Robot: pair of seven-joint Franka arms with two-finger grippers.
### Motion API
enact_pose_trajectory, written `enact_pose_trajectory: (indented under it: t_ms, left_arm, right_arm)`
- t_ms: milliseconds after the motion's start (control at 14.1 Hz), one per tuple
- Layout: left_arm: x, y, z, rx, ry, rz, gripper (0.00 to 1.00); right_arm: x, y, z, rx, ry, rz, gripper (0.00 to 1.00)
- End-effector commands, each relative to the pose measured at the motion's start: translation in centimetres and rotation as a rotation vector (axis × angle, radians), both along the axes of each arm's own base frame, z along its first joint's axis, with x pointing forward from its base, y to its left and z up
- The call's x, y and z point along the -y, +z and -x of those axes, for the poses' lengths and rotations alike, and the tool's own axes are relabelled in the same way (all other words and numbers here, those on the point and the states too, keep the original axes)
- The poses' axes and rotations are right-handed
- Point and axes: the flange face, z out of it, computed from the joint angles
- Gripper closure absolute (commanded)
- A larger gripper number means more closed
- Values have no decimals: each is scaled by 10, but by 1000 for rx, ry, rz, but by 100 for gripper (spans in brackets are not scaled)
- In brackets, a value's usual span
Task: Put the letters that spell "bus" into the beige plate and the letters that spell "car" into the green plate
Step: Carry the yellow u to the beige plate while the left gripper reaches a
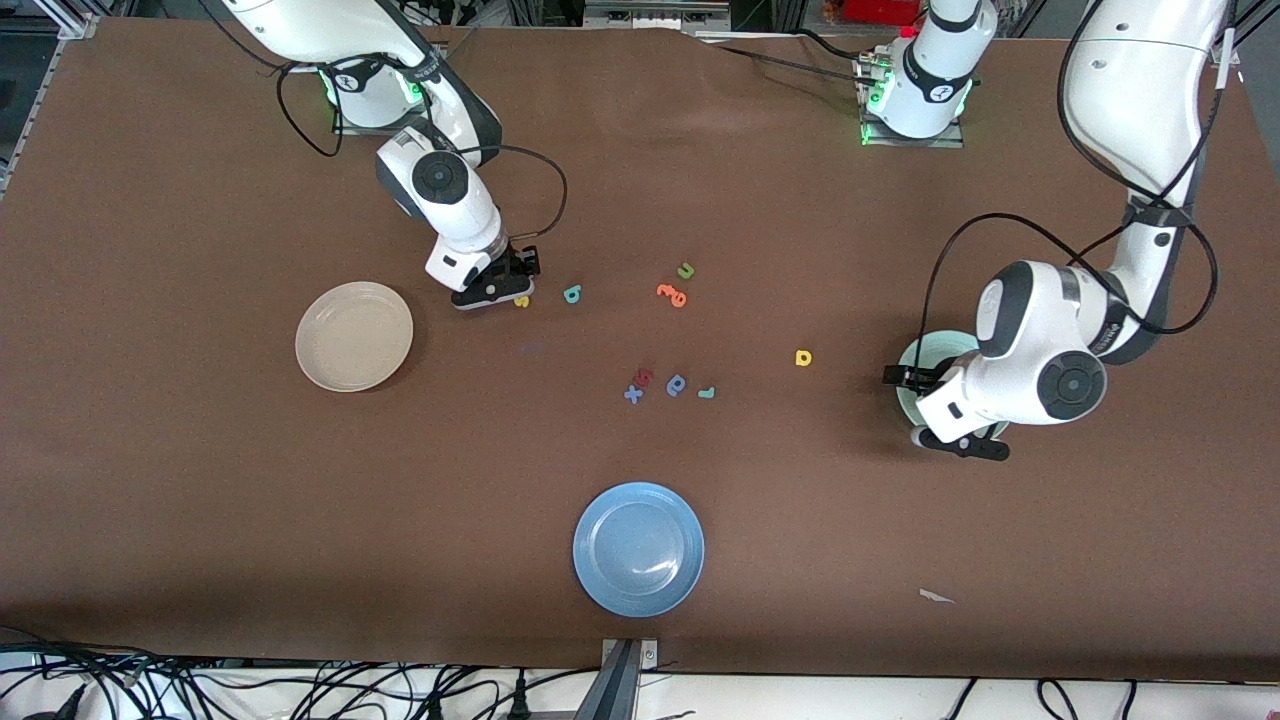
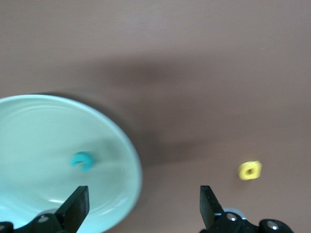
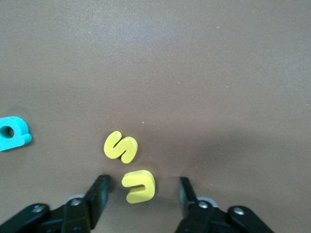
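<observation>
Right gripper [image 3: 141,194] spread, straddling the yellow u [image 3: 139,185] for pickup — left gripper [image 2: 141,206] spread over green plate [image 2: 127,155], teal c [image 2: 83,160] dropped.

— What do we have between our right gripper's [image 3: 143,194] parted fingers [image 3: 99,191]?
— A yellow "u" [image 3: 139,185], touching neither finger.
— And around it?
— A yellow "s" [image 3: 120,146] just beside it at eleven o'clock; a teal "b" [image 3: 13,133] well apart at ten.

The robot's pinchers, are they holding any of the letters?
No. The left gripper is open over the green plate; the right gripper is open around the yellow "u", not gripping it.
</observation>
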Motion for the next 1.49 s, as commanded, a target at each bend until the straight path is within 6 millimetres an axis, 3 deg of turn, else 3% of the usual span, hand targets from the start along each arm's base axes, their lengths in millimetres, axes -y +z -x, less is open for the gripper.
enact_pose_trajectory:
  t_ms: [0,355,567,638,851,1064,1205,1418]
  left_arm:
    - [46,-11,19,33,98,0,0]
    - [97,-34,69,164,174,-4,0]
    - [118,-51,93,210,190,-50,2]
    - [120,-54,99,218,191,-65,5]
    - [135,-60,109,235,193,-98,15]
    - [134,-68,111,226,193,-108,29]
    - [133,-70,111,221,194,-109,39]
    - [133,-76,110,215,194,-110,45]
  right_arm:
    - [5,2,3,13,32,7,46]
    - [5,5,2,19,32,6,72]
    - [7,12,2,15,35,29,82]
    - [7,19,0,22,38,36,87]
    - [22,44,-12,37,53,74,90]
    - [56,73,-33,48,65,111,89]
    - [90,86,-49,45,100,131,89]
    - [143,91,-70,37,162,134,88]
